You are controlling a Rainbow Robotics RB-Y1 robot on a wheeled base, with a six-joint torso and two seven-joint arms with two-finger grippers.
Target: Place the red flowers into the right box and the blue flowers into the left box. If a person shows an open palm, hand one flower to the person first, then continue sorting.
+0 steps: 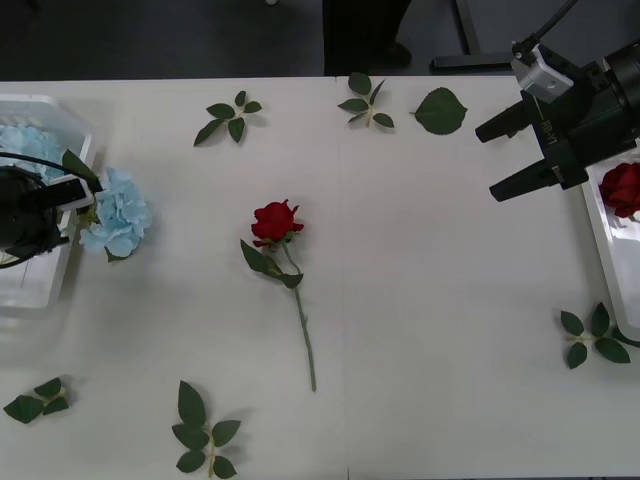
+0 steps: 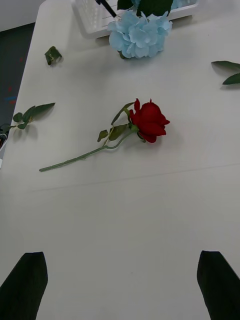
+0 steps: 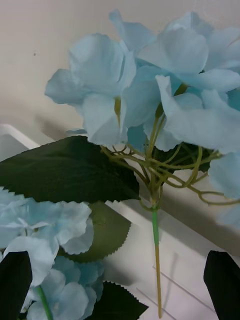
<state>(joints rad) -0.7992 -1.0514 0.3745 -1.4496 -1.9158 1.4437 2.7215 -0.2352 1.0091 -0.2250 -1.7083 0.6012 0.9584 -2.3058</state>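
Observation:
One red flower (image 1: 276,222) (image 2: 149,121) lies alone mid-table, stem toward the front edge. Another red bloom (image 1: 622,188) rests in the right box (image 1: 603,240) at the right edge. A blue flower (image 1: 115,212) (image 2: 140,32) hangs over the rim of the left box (image 1: 45,290) (image 2: 92,22), its stem (image 3: 156,260) inside; more blue blooms (image 1: 30,145) lie in that box. My left gripper (image 1: 68,215) (image 3: 120,290) hovers open over the left box, the stem between its fingers but untouched. My right gripper (image 1: 488,163) (image 2: 120,287) is open, raised beside the right box and facing the rose.
Loose green leaf sprigs are scattered around: two at the back (image 1: 230,115) (image 1: 365,100), a single leaf (image 1: 440,110), one by the right box (image 1: 590,335), two near the front edge (image 1: 205,435) (image 1: 35,400). Bare tabletop surrounds the central rose.

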